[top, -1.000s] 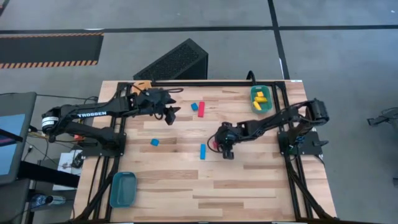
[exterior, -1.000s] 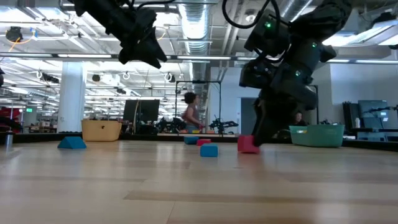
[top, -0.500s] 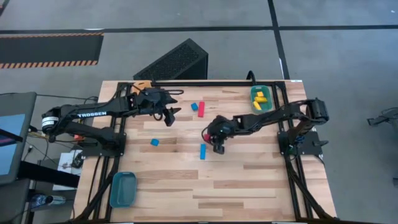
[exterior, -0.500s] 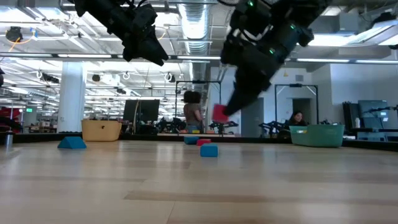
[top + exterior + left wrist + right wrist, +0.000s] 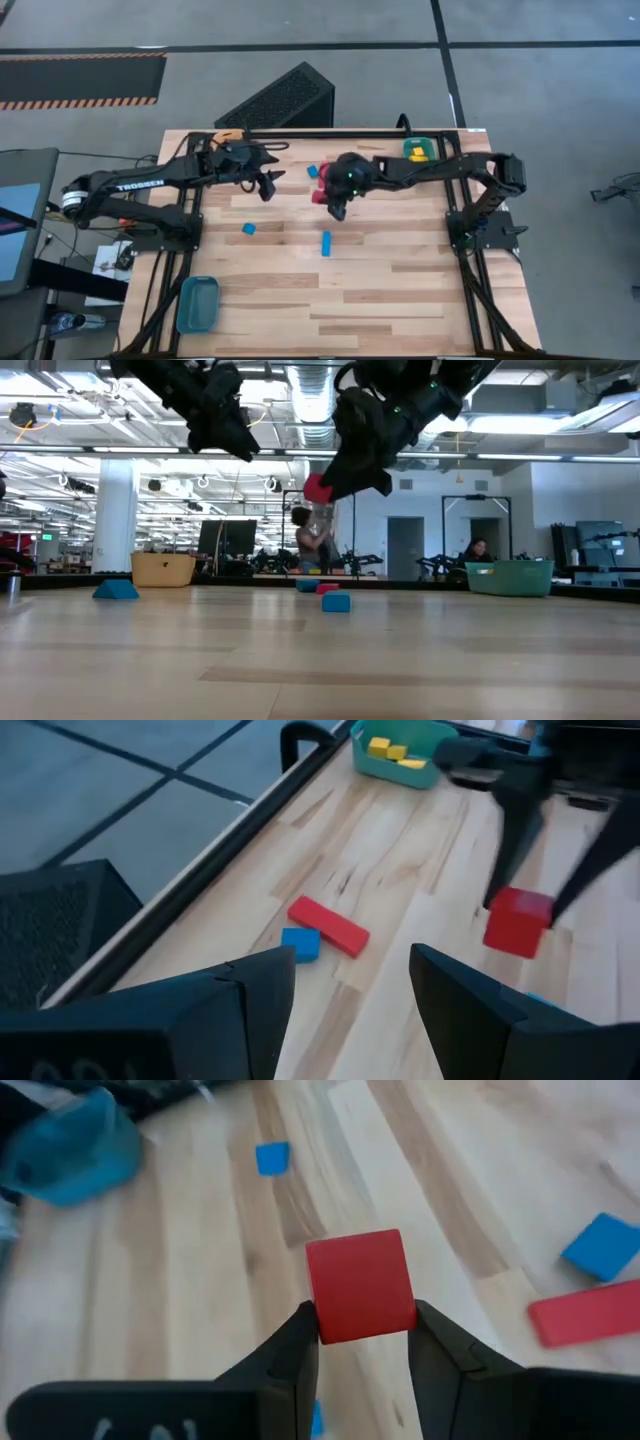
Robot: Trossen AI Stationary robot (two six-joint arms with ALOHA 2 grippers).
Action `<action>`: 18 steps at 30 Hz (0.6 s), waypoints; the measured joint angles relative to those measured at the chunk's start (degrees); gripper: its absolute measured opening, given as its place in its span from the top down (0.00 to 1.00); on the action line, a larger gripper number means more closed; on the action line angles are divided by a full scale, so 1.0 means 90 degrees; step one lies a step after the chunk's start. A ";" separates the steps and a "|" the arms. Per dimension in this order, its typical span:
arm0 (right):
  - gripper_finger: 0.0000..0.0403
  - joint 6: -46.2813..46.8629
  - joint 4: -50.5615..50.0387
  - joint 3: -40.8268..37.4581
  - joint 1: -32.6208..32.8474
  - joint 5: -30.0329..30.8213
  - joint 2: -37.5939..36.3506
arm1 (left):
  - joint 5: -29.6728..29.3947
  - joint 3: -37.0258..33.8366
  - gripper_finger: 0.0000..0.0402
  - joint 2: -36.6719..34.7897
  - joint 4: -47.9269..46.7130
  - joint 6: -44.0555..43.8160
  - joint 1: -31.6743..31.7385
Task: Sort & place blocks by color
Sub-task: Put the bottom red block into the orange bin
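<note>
Desk (image 5: 380,290): pale wood planks, visible grain, black frame rail round the edges.

Near left corner: teal bin (image 5: 198,303), smooth plastic, rounded rectangle; contents can't tell.

Mid desk, loose blocks: blue bar (image 5: 326,243), flat and matte; small blue cube (image 5: 248,229) toward the left edge.

Above mid desk: right claw (image 5: 362,1348) raised well clear of the wood, narrow, pinching red cube (image 5: 361,1286) between both dark fingers. Cube solid, square-faced, matte. Low view shows it hanging in air w/ nothing under it.

Toward far edge, beside that claw: red bar (image 5: 327,925), long and flat, lying on the wood, w/ a small blue block (image 5: 300,943) beside its long side.

Left claw (image 5: 350,985) hovers off the desk near the far left part, fingers wide apart, holding nothing.

Far right corner: green bin (image 5: 405,744), glossy plastic, holds yellow blocks (image 5: 390,750), approx 3, small bars and cubes.

Far left corner: orange bin (image 5: 162,569), mostly hidden under left arm from above; contents can't tell.

Count on show: red 2, blue 3, yellow approx 3. Bins 3.
</note>
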 joint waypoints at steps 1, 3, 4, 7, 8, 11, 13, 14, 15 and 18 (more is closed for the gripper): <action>0.69 0.0100 0.0044 0.0001 -0.0104 -0.0208 0.0000 | 0.0005 0.0000 0.54 -0.0102 -0.0032 0.0056 0.0011; 0.69 0.0316 0.0229 0.0001 -0.0303 -0.0651 0.0000 | 0.0016 0.0000 0.54 -0.0324 -0.0028 0.0122 0.0015; 0.69 0.0461 0.0395 0.0001 -0.0392 -0.0852 0.0000 | 0.0006 0.0000 0.54 -0.0437 -0.0026 0.0126 0.0017; 0.69 0.0967 0.1135 0.0001 -0.0600 -0.1226 0.0000 | -0.0154 0.0000 0.54 -0.0742 -0.0007 0.0127 0.0017; 0.69 0.1151 0.1454 0.0001 -0.0653 -0.1307 0.0000 | -0.0246 0.0000 0.54 -0.0837 -0.0011 0.0126 0.0017; 0.69 0.1758 0.2370 0.0001 -0.0783 -0.1401 0.0000 | -0.0580 0.0000 0.54 -0.1086 0.0009 0.0283 0.0017; 0.69 0.2126 0.2848 0.0001 -0.0829 -0.1404 0.0000 | -0.0615 0.0000 0.54 -0.1221 0.0015 0.0458 0.0017; 0.69 0.2287 0.3027 0.0001 -0.0851 -0.1405 0.0000 | -0.0614 0.0000 0.54 -0.1276 0.0043 0.0557 0.0017; 0.69 0.2425 0.3176 0.0001 -0.0855 -0.1407 0.0000 | -0.0574 0.0000 0.54 -0.1319 0.0091 0.0690 0.0017; 0.69 0.2743 0.3417 0.0001 -0.0855 -0.1395 0.0000 | -0.0350 0.0000 0.52 -0.1396 0.0143 0.0886 -0.0001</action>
